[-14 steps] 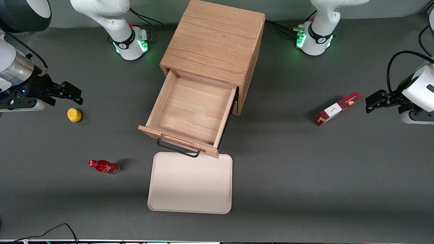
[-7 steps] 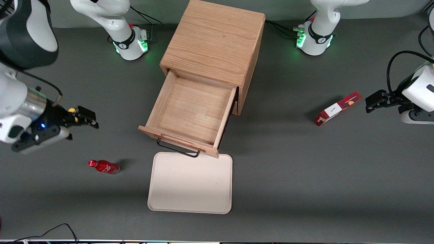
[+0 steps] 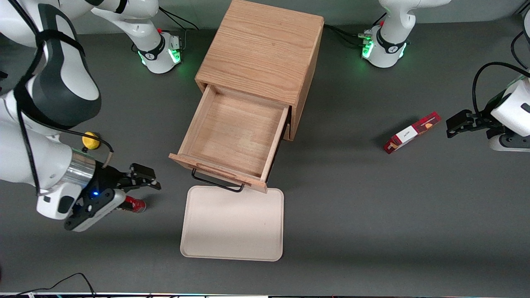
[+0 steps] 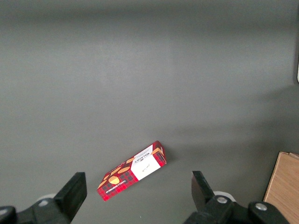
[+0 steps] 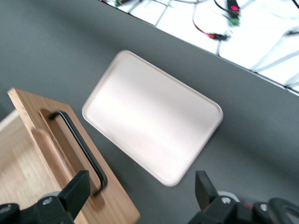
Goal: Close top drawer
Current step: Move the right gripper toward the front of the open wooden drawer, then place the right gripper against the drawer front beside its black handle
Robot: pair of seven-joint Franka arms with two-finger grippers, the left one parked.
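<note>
Half of the red bottle (image 3: 134, 204) is hidden under my wrist in the front view, with only its base end showing, and the yellow ball (image 3: 90, 140) peeks out from the edge of my arm. My jaws (image 3: 145, 178) are spread wide with nothing between them, hovering above the desk (image 3: 372, 215).

The top drawer (image 3: 234, 134) is light oak with visible grain, pulled fully out of the wooden cabinet (image 3: 261, 49), and its inside is bare. Its front panel carries a thin black wire handle (image 5: 80, 145) with a raised wooden strip above it. The lower drawer is covered by the open one.

That drawer front is near my jaws, at about the same distance from the front camera, toward the parked arm's end from them. My wrist camera looks down on it between my fingertips (image 5: 74, 191).

A matte beige tray (image 3: 232, 223) with rounded corners lies flat, just in front of the drawer; the handle overhangs its edge. A red carton (image 3: 411, 133) lies toward the parked arm's end.
</note>
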